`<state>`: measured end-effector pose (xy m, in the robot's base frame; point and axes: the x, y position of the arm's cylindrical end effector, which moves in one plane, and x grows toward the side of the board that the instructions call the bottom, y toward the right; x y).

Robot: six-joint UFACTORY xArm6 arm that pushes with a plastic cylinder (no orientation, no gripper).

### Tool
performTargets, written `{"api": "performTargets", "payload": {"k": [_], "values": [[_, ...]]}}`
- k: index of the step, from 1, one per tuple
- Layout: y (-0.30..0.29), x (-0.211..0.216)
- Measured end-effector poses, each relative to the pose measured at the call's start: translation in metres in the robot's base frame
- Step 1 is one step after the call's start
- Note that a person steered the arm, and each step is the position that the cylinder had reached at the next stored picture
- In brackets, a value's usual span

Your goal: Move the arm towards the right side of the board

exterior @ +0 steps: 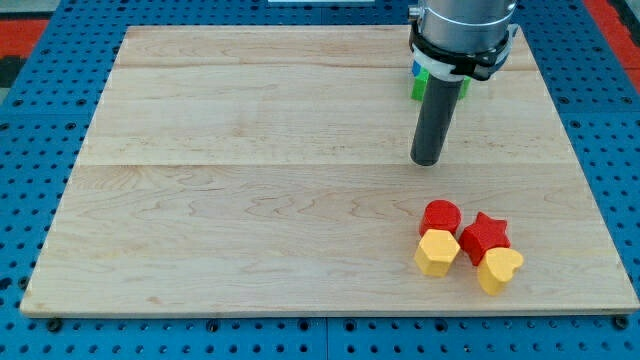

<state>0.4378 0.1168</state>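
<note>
My tip [426,160] rests on the wooden board [250,200], right of its centre. Below it, near the board's bottom right, sits a tight cluster: a red round block [440,216], a red star block [486,234], a yellow hexagonal block [437,253] and a yellow heart block [498,269]. The tip stands apart from them, about a block's width above the red round block. A green block [418,85] and a bit of a blue block [415,69] show at the view's top, mostly hidden behind the arm.
The arm's grey body [462,25] hangs over the board's top right. The board lies on a blue perforated table [600,120]. A red area [30,30] shows at the view's top left corner.
</note>
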Motion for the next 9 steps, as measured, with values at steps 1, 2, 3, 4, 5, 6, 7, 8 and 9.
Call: {"api": "performTargets", "payload": {"k": [1, 2, 3, 4, 5, 6, 7, 8, 9], "values": [[0.0, 0.0], [0.0, 0.0], [0.002, 0.0], [0.002, 0.0], [0.004, 0.0], [0.007, 0.0], [0.012, 0.0], [0.023, 0.0], [0.025, 0.0]]}}
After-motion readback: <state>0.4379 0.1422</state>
